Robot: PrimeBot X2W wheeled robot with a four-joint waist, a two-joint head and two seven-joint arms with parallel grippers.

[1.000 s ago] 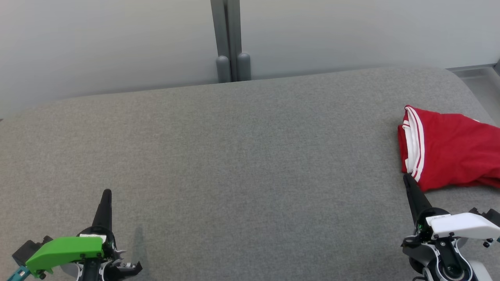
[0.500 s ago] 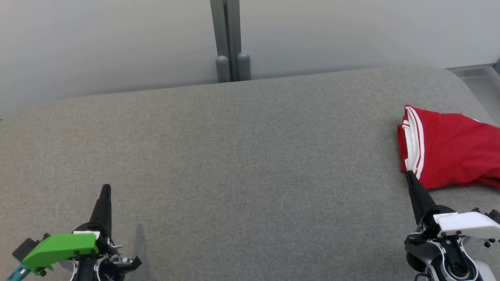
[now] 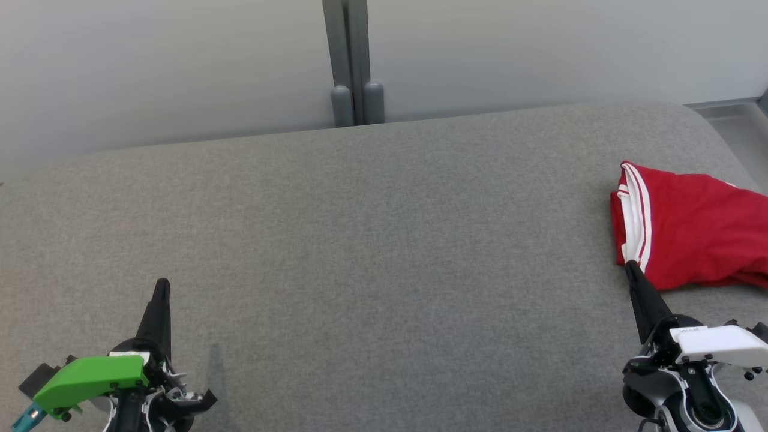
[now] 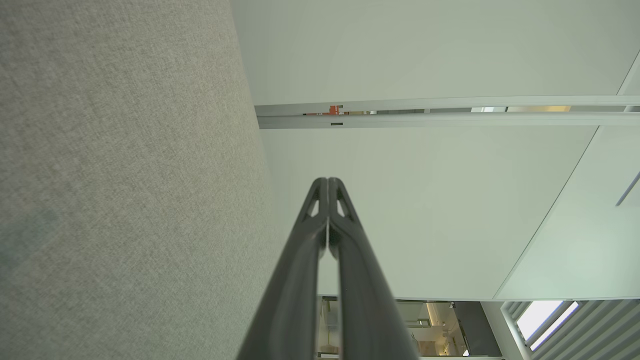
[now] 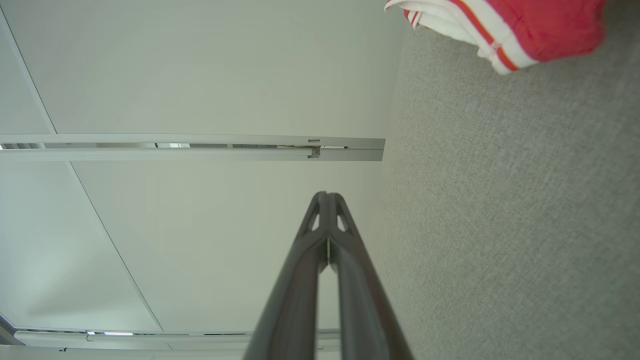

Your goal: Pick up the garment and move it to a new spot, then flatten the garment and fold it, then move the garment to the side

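We read the garment (image 3: pixel 696 228) as soft red cloth, matt, and its trim (image 3: pixel 631 222) as smoother white fabric striped in red. The pad (image 3: pixel 372 240) beneath it is grey woven fabric, coarse-grained and dull (close up, the weave looks almost like felt). On the left gripper (image 3: pixel 161 283) and right gripper (image 3: pixel 630 266), the dark fingers (image 4: pixel 295 290) look like matt plastic with a faint sheen along the edges. The green cover (image 3: pixel 90 381) is smooth moulded plastic, and the white cover (image 3: pixel 720 347) is the same but slightly glossier. The wall panels (image 3: pixel 150 66) are smooth and matt, and the grey post (image 3: pixel 348 60) looks like painted metal.
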